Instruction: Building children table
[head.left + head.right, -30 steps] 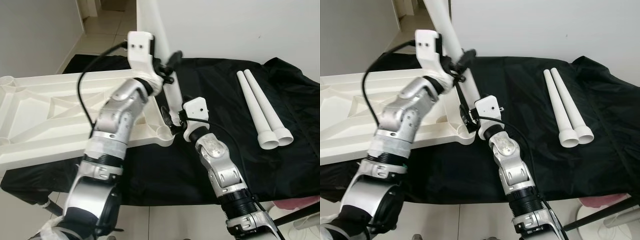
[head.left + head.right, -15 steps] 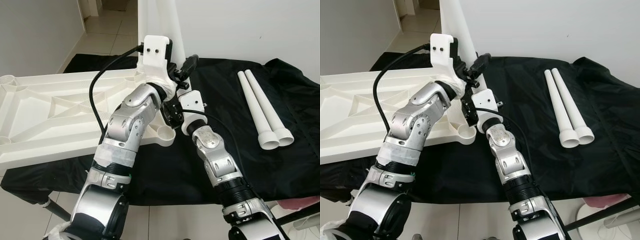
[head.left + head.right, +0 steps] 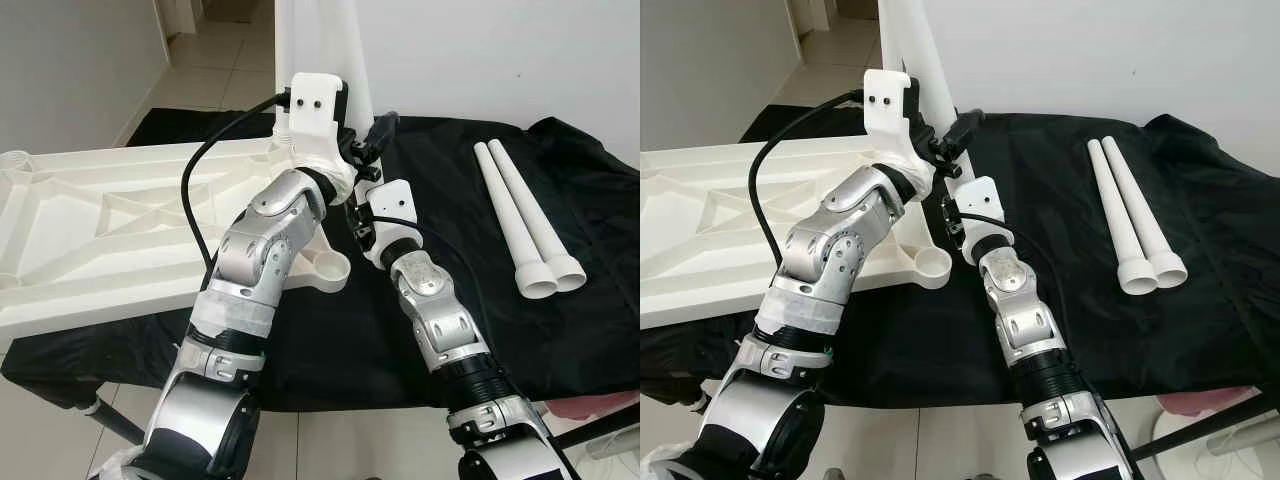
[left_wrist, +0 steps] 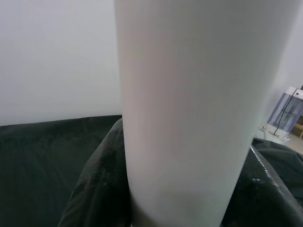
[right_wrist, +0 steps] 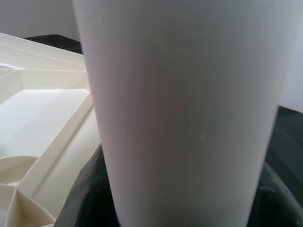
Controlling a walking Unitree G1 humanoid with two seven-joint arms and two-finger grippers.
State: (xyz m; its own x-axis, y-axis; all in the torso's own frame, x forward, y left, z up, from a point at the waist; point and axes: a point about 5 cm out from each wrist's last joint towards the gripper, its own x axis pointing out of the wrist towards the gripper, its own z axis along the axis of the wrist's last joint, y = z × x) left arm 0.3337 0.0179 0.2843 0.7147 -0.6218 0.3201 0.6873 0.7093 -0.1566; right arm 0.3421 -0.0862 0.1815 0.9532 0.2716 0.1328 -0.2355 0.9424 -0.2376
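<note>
A white table leg (image 3: 318, 40) stands nearly upright, with both grippers on it. My left gripper (image 3: 358, 150) is shut on the leg higher up, one black finger (image 3: 380, 126) showing beside it. Just below, my right gripper (image 3: 354, 216) is shut on the same leg. Both wrist views have the leg (image 4: 189, 109) (image 5: 184, 109) close between dark fingers (image 4: 94, 189). The white table top (image 3: 100, 230) lies upside down at my left, and its near corner socket (image 3: 327, 268) is an empty ring. The leg's lower end is hidden behind my arms.
Two spare white legs (image 3: 522, 215) lie side by side on the black cloth (image 3: 450, 170) at the right. A white wall rises behind the cloth. Tiled floor (image 3: 215, 60) runs off at the back left, and something pink (image 3: 600, 405) sits low at the right.
Both arms have carried the leg to the right and set it more upright. My right gripper has moved a little away from the corner socket, which now shows bare.
</note>
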